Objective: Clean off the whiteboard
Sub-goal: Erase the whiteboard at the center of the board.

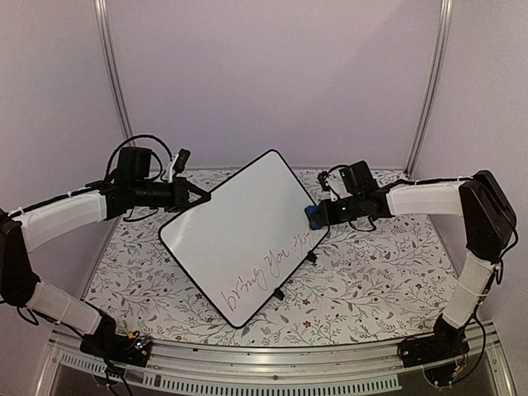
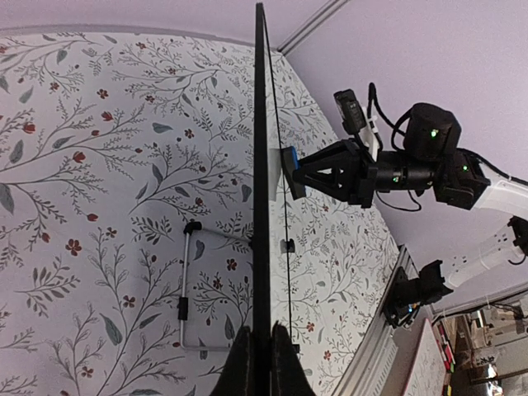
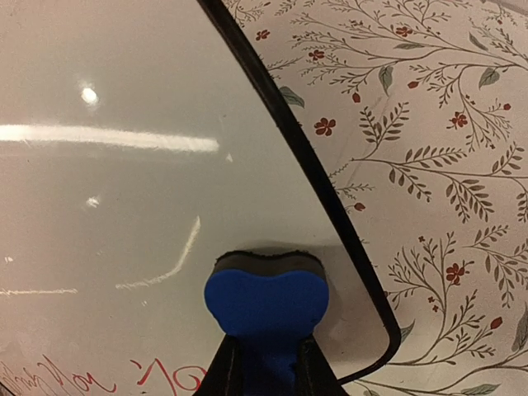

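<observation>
I am pinching the whiteboard (image 1: 239,235) edge with left tool (image 1: 205,196), eraser (image 3: 266,295) with right tool (image 1: 320,215); planning flat, even strokes across the near red writing (image 1: 272,272).

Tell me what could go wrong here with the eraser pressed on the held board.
The left gripper pinches the whiteboard by one thin edge, so a push from the eraser could twist it loose. The eraser sits near the board's corner; a stroke may run off the rim. The red writing lies nearer the lower edge and could be missed.
</observation>
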Tool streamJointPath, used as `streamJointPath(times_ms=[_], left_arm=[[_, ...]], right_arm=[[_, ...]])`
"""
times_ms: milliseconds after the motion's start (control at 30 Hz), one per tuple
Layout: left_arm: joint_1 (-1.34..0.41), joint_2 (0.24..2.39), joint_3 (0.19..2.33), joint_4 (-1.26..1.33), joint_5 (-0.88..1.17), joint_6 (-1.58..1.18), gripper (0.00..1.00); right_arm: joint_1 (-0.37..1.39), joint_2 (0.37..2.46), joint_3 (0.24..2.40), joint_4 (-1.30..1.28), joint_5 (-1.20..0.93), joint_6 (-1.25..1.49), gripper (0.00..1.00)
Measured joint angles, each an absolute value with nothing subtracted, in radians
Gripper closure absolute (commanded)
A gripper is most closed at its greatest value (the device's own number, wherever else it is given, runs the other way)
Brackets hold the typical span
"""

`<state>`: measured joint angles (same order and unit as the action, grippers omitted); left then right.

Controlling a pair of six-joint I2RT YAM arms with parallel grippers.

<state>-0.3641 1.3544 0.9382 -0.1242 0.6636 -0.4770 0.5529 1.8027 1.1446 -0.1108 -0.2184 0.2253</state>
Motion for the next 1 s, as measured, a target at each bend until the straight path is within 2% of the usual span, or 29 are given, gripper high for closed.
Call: streamJointPath(times_ms=[333,700,1000], left_arm=[[-0.364,1.354,0.938,-0.123,0.665,-0.476,1.0],[-0.364,1.354,0.938,-0.12,0.666,-0.472,1.0],[-0.364,1.354,0.938,-0.12,0.663,-0.472,1.0]], right_arm=[[0.551,1.769,1.076,-0.116,-0.215,0.229,0.94],[0.566,1.682,1.055,-0.246,-0.175,0.224,0.94],[0.748,1.625,1.195,-0.316,-0.108,0.198,0.93]])
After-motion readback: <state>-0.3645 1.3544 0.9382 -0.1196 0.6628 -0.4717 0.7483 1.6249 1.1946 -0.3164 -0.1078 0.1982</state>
